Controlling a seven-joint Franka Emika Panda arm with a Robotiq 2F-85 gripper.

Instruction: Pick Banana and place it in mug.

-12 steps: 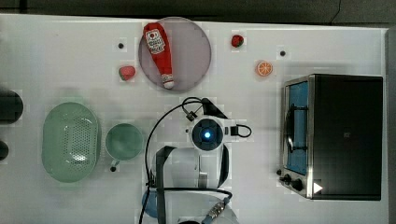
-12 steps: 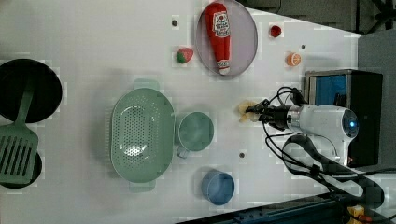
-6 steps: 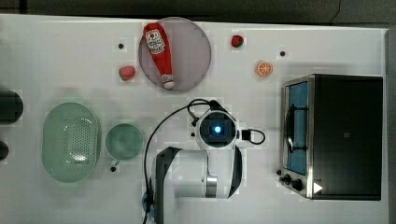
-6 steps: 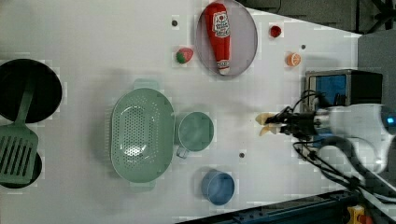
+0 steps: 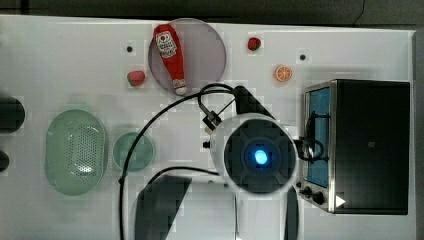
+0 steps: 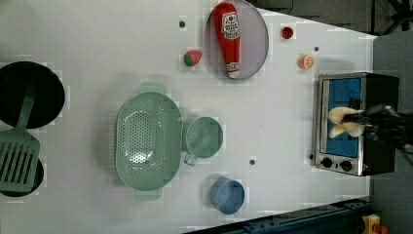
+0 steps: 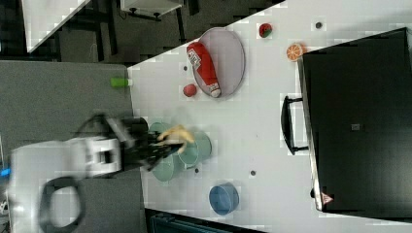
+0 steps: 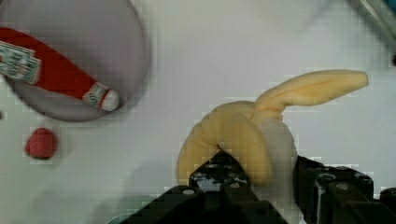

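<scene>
The pale-yellow banana (image 8: pixel 243 135) sits between my gripper's black fingers (image 8: pixel 215 179), and my gripper (image 8: pixel 261 179) is shut on it above the white table. In the left view the banana (image 6: pixel 342 122) hangs off my gripper (image 6: pixel 363 126) in front of the oven door. In the right view the banana (image 7: pixel 178 134) and gripper (image 7: pixel 165 144) overlap the mug (image 7: pixel 199 148). The round pale-green mug (image 5: pixel 133 151) (image 6: pixel 204 137) stands beside the green basket, well to the top view's left of my arm's wrist (image 5: pixel 258 155), which covers the gripper from above.
A green perforated basket (image 6: pixel 146 141) touches the mug. A blue cup (image 6: pixel 227 196) stands near the front edge. A ketchup bottle (image 5: pixel 169 55) lies on a grey plate (image 5: pixel 205 50). A toaster oven (image 5: pixel 360 145), orange slice (image 5: pixel 283 73), strawberry (image 6: pixel 193 57), black pan (image 6: pixel 29 95) and spatula (image 6: pixel 17 158) sit around.
My arm has risen and moved toward the top view's right with the banana held; in the left view the banana shifted right, from beside the mug to in front of the oven.
</scene>
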